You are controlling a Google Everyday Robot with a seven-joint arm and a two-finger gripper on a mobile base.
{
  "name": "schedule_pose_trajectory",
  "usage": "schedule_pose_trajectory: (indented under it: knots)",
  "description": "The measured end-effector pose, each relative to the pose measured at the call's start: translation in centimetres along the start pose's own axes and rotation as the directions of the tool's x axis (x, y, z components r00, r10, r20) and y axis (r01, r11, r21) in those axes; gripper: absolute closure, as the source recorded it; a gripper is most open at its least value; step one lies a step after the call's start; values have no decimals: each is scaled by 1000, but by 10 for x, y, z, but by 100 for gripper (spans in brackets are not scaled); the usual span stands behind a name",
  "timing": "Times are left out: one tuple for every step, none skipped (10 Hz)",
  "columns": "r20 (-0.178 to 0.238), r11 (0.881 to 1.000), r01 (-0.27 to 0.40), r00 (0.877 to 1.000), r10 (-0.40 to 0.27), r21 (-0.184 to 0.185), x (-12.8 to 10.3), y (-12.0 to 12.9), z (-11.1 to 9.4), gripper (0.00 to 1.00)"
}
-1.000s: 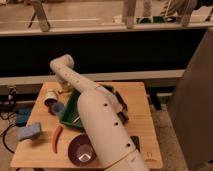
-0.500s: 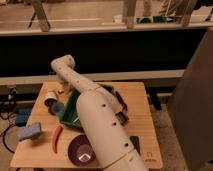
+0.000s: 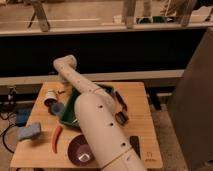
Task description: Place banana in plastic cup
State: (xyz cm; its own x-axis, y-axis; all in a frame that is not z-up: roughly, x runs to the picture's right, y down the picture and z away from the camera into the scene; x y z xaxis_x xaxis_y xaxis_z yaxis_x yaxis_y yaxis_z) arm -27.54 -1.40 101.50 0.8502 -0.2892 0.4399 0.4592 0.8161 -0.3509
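Observation:
A pale plastic cup (image 3: 50, 96) lies on its side at the far left of the wooden table (image 3: 142, 125). My white arm rises from the bottom of the camera view, runs over a green tray (image 3: 69, 119) and bends at the table's far edge. My gripper (image 3: 61, 91) shows only as a small dark part below that bend, just right of the cup. The rest of it is hidden by the arm. The banana is hidden from view; I cannot tell whether it lies in the cup.
A small bluish cup (image 3: 56, 108) sits by the tray's left rim. A red chili pepper (image 3: 56, 139), a blue sponge (image 3: 29, 131) and a purple bowl (image 3: 79, 150) lie at front left. Dark objects (image 3: 121, 112) lie right of the arm.

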Motion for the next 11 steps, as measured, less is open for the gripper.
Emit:
schedule_pose_trajectory:
  knots:
    - [4, 1000, -3, 1000, 3, 0, 1, 0, 1, 20]
    - [7, 1000, -3, 1000, 3, -2, 1, 0, 2, 21]
    - [9, 1000, -3, 1000, 3, -4, 1, 0, 2, 26]
    - [12, 1000, -2, 1000, 2, -5, 1, -1, 3, 36]
    - [13, 1000, -1, 1000, 1, -6, 1, -1, 4, 47]
    - [14, 1000, 0, 1000, 0, -6, 1, -2, 5, 56]
    - [14, 1000, 1, 1000, -1, -7, 2, -2, 5, 61]
    - [12, 1000, 1, 1000, -1, -9, 2, -2, 6, 62]
    - [10, 1000, 0, 1000, 0, -12, 3, -1, 7, 62]
    - [6, 1000, 1, 1000, -1, -15, 3, -1, 8, 62]
    - [4, 1000, 1, 1000, -1, -19, 3, 0, 9, 62]
